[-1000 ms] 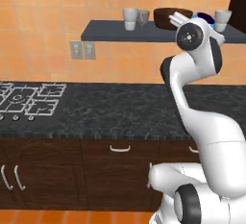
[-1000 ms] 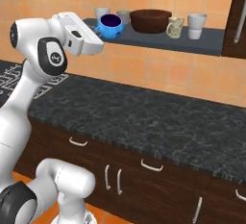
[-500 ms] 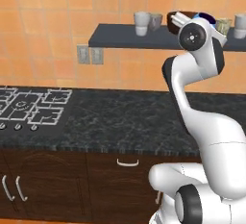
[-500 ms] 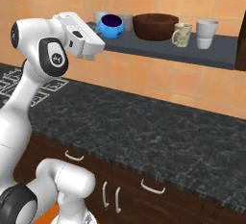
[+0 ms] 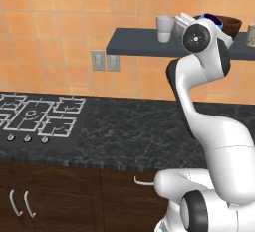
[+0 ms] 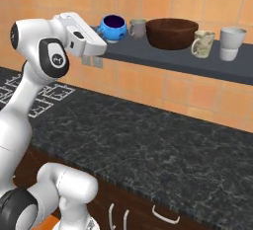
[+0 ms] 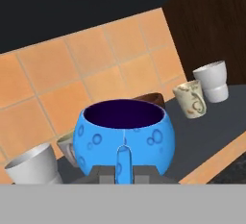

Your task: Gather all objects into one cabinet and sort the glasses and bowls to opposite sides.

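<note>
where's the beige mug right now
The beige mug stands upright on the dark shelf, toward its right end in the right base view, between the big brown bowl and a pale cup.

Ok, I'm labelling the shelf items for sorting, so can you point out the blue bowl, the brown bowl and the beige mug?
blue bowl [image 7: 126,136]: hand view, on its bubbled front wall.
brown bowl [image 6: 172,35]: right base view, on its outer side wall.
beige mug [image 6: 203,44]: right base view, on its patterned body.
</note>
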Robot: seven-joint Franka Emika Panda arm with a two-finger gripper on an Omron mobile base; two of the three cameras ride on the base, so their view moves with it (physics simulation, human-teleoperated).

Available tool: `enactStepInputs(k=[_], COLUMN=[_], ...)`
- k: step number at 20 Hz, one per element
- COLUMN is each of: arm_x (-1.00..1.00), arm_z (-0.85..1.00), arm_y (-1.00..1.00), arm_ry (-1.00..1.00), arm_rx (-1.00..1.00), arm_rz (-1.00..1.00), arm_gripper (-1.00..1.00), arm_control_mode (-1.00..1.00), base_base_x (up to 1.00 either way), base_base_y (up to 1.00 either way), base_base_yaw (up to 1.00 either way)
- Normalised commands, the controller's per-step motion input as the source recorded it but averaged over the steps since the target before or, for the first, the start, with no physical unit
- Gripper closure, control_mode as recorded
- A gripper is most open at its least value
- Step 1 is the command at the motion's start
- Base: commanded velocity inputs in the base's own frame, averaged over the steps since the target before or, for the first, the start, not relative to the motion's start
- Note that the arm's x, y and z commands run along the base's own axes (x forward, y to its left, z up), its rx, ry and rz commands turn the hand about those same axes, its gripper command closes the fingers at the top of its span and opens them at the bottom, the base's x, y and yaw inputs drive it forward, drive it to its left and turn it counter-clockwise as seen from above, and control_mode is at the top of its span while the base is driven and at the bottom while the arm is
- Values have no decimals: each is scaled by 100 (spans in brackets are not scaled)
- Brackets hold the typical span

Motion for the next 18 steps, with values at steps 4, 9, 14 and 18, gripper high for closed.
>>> enactStepInputs(k=[4,9,14,18], arm_x=[0,17,9,0], arm_z=[0,-3,-22,-21], arm_y=[0,3,9,0], arm_ry=[0,6,27,18], arm_rx=[0,-3,-13,-14], arm_rz=[0,6,6,3], arm_gripper=[100,100,100,100], arm_control_mode=[100,-100,-100,-100], base_base_x=[44,7,0,0], base_base_y=[11,0,0,0], base_base_yaw=[6,1,0,0])
